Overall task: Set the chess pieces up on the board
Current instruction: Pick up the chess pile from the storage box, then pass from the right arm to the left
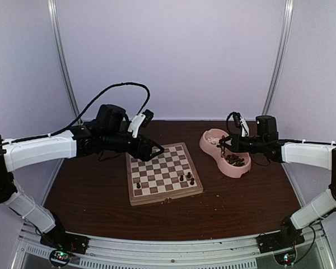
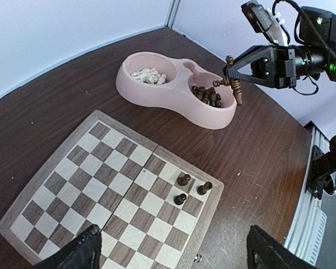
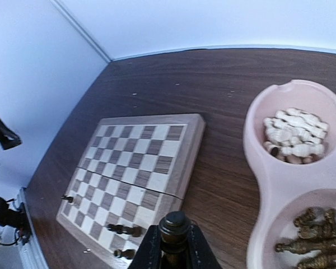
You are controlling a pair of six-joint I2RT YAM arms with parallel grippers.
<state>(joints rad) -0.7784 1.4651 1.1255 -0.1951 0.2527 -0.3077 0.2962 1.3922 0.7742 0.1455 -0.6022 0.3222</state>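
The board [image 1: 162, 168] lies mid-table. Three dark chess pieces [image 2: 183, 180] stand near its front right corner, and one more [image 1: 138, 184] stands near the front left. My left gripper [image 1: 157, 150] hovers over the board's far left part, open and empty; its fingertips [image 2: 84, 252] frame the left wrist view. My right gripper [image 1: 223, 144] is above the pink double bowl [image 1: 208, 147], shut on a dark chess piece [image 3: 174, 227], which also shows in the left wrist view [image 2: 236, 92]. The bowl holds cream-white pieces [image 3: 294, 134] and dark pieces [image 3: 316, 246].
The dark wooden table [image 1: 101, 190] has bare room left of and in front of the board. Pale walls close off the back and sides. The metal rail with the arm bases [image 1: 168, 249] runs along the near edge.
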